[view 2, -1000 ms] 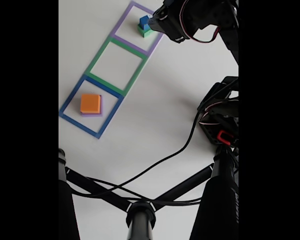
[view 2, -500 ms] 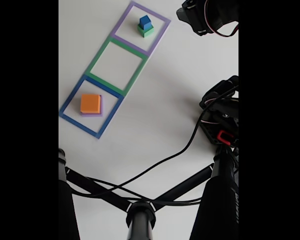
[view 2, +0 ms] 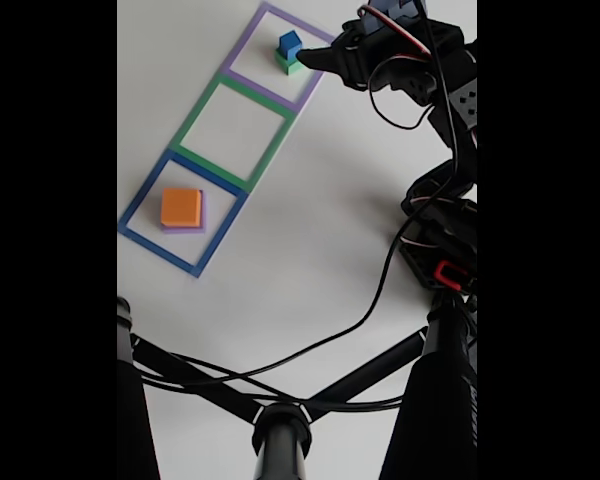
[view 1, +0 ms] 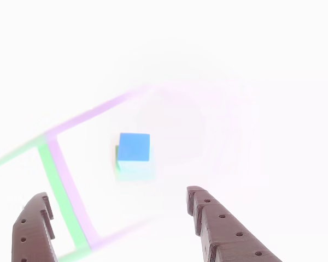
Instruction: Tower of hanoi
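**Hanoi blocks, gripper spread**

Gripper (view 1: 117,218) hanging with jaws wide apart, gripping nothing. Blue cube (view 1: 134,147) sitting on green block (view 2: 292,66) just ahead of the jaws, untouched. Orange-yellow block (view 2: 181,207) resting on purple block (view 2: 201,218), lying well apart from the jaws

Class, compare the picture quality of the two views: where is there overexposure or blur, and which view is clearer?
Other view: heavily overexposed, table washed to white, the blue cube clear, the green block under it faded, outlines smeared. Fixed view: evenly lit and sharper, black bars at both sides, the orange-yellow block crisp.
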Controlling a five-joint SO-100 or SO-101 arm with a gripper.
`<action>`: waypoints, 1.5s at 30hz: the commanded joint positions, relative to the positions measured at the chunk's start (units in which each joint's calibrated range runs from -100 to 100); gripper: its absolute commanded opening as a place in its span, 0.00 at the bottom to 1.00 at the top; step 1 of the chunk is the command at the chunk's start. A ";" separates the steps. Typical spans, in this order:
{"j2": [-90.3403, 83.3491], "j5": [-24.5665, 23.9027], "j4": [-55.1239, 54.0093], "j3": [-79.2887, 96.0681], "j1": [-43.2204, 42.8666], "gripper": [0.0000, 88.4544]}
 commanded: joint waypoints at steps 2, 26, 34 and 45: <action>1.78 0.00 -21.71 9.26 0.95 0.35; 42.80 0.00 -75.96 16.35 0.75 0.35; 56.69 0.00 -86.56 11.44 0.56 0.34; 65.33 0.00 -90.37 5.90 -0.40 0.32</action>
